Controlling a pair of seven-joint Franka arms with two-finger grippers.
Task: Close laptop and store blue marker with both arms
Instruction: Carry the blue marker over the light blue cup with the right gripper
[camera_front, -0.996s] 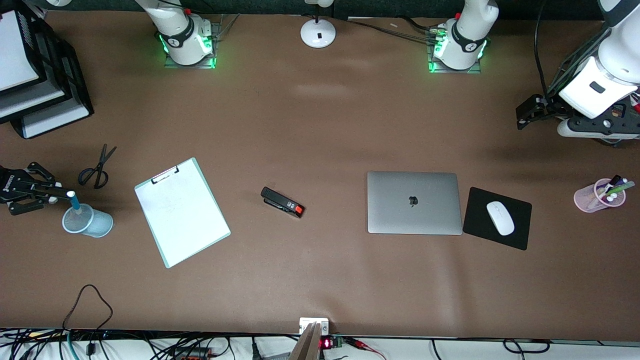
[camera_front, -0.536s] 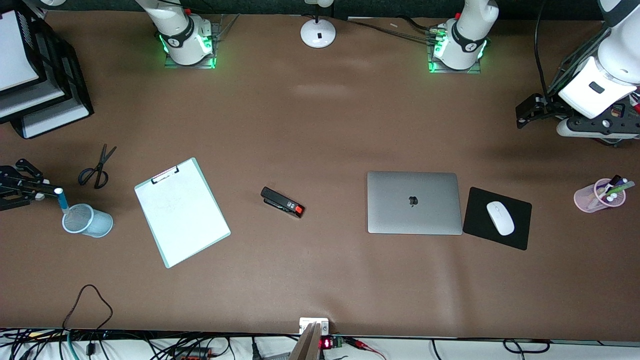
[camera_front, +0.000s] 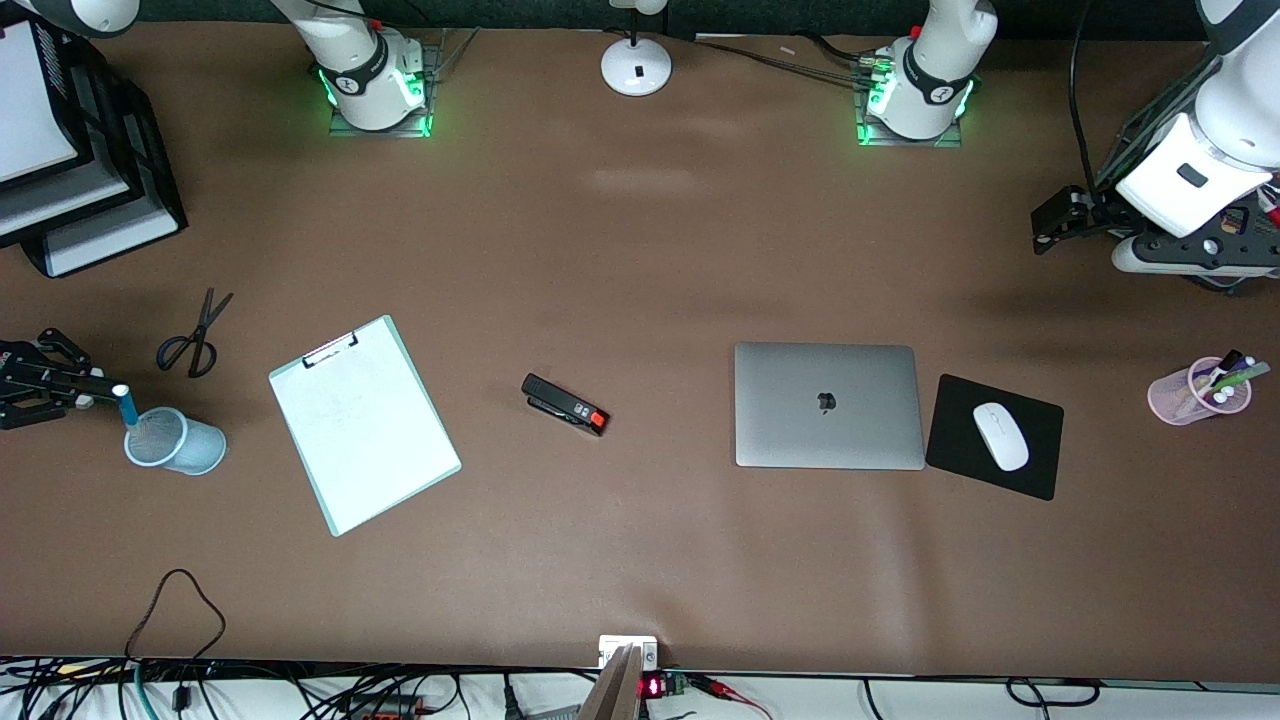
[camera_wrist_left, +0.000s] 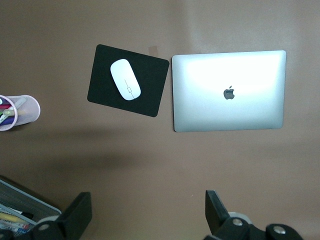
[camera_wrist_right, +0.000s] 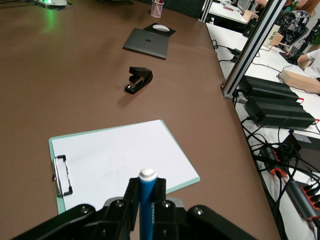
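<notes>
Your right claw (camera_front: 100, 388) pinches the slim light-blue marker (camera_front: 126, 404) upright just above the pale-blue mesh cup (camera_front: 176, 441), ready to drop. The silver-grey laptop (camera_front: 828, 405) lies shut; your left claw (camera_wrist_left: 150, 220) waits, spread.

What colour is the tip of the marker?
White, on the blue marker; the right wrist view shows it best.

Matt silver metal lid on the laptop (camera_front: 828, 405), glossy white plastic mouse (camera_front: 1001, 436) on a matt black pad (camera_front: 1035, 470), smooth brown tabletop (camera_front: 640, 560).
</notes>
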